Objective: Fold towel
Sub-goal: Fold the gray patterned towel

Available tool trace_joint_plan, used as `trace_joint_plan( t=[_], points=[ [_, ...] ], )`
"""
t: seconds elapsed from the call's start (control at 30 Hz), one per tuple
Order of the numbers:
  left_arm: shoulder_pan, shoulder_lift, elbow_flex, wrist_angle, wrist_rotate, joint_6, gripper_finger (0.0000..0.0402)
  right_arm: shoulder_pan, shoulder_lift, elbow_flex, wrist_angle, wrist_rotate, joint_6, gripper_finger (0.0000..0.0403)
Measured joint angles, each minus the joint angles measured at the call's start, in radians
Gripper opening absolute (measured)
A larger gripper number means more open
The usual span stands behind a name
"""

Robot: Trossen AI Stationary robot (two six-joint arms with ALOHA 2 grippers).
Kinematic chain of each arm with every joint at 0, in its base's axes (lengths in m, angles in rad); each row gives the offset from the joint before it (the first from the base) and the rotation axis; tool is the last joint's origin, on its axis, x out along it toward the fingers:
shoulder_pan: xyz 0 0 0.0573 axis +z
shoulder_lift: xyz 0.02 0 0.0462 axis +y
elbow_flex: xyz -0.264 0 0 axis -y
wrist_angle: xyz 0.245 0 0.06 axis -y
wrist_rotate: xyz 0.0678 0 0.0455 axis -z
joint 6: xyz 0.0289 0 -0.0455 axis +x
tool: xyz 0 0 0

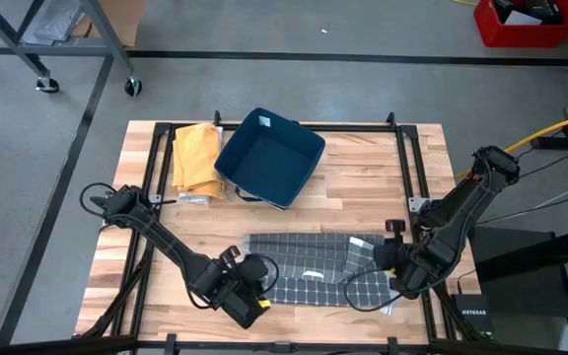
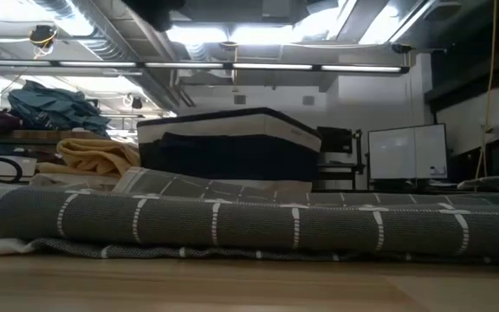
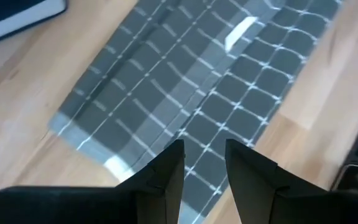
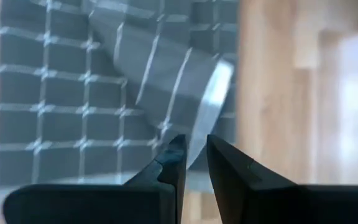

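From above you see the grey grid-patterned cloth towel [image 1: 314, 268] lying partly folded at the wooden bench's [image 1: 363, 187] near edge, between the left tool [image 1: 251, 293] and right tool [image 1: 388, 258]. Only your wrist views show both tools narrowly parted, holding nothing. The dark blue fabric bin [image 1: 268, 158] looks empty beside a yellow cloth [image 1: 194, 155].

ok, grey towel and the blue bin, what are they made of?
Grey towel: woven cloth, matte, likely cotton; white grid lines, soft rolled fold in the low view. Blue bin: looks like fabric-covered, matte, with pale rim trim; stiff upright walls. Can't confirm either.
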Motion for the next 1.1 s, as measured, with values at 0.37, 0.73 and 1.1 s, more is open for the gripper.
trace_joint_plan(
  t=[0.37,0.73,1.1],
  points=[
    [0.004,0.0,0.0,0.149,-0.008,0.126,0.0109,-0.175,0.0,0.0,0.028,0.055,-0.069,0.0069],
    [0.004,0.0,0.0,0.15,-0.011,0.16,0.0109,-0.48,0.0,-0.167,0.29,-0.306,-0.262,0.0069],
    [0.004,0.0,0.0,0.149,-0.018,0.221,0.0109,-0.691,0.0,-0.287,0.473,-0.515,-0.35,0.0069]
  ],
)
